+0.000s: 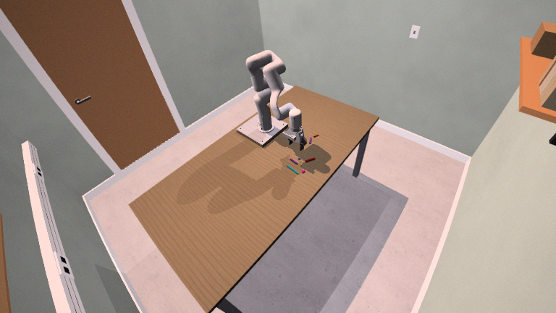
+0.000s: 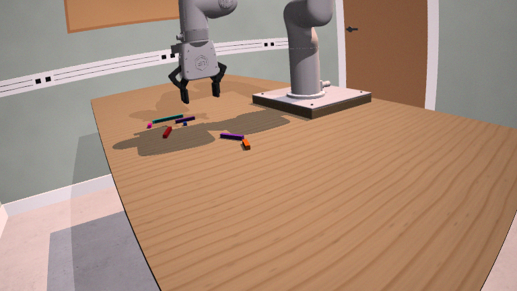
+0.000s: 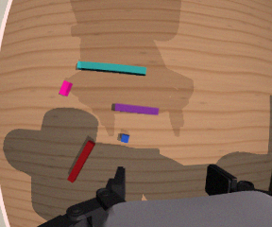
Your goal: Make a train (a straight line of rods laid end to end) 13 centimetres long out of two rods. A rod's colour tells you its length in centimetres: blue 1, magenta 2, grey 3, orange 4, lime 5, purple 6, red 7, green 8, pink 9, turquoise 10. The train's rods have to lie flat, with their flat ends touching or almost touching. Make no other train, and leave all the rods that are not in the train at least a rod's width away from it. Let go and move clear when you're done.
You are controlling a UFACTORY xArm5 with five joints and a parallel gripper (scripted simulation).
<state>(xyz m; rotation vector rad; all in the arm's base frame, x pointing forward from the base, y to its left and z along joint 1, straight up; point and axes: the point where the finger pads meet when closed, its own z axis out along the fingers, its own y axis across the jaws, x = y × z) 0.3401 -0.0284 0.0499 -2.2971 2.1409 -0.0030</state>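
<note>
My gripper is open and empty above the table. In the wrist view, a turquoise rod lies flat, roughly parallel to a purple rod and apart from it. A red rod lies at a slant at lower left there. A second purple rod lies close to an orange rod, at an angle; whether they touch is unclear. Both are outside the wrist view.
A small blue rod lies near the first purple rod. A magenta rod lies near the turquoise rod's left end in the wrist view. The arm's base plate stands on the table.
</note>
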